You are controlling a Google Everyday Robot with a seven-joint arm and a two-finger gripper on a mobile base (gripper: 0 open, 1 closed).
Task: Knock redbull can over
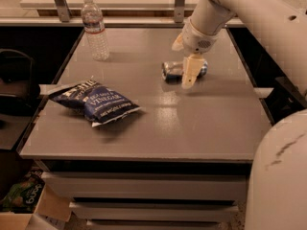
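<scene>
The redbull can (171,71) lies on its side on the grey table (192,123), right of middle toward the back, its silver top facing left. Its blue end shows at the right. My gripper (189,74) hangs from the white arm directly over and in front of the can's middle, hiding part of it. I cannot tell whether it touches the can.
A clear water bottle (95,28) stands upright at the back left. A dark blue chip bag (96,102) lies at the front left. A shelf with metal posts (178,1) runs behind the table. Cardboard boxes (29,210) sit on the floor at the lower left.
</scene>
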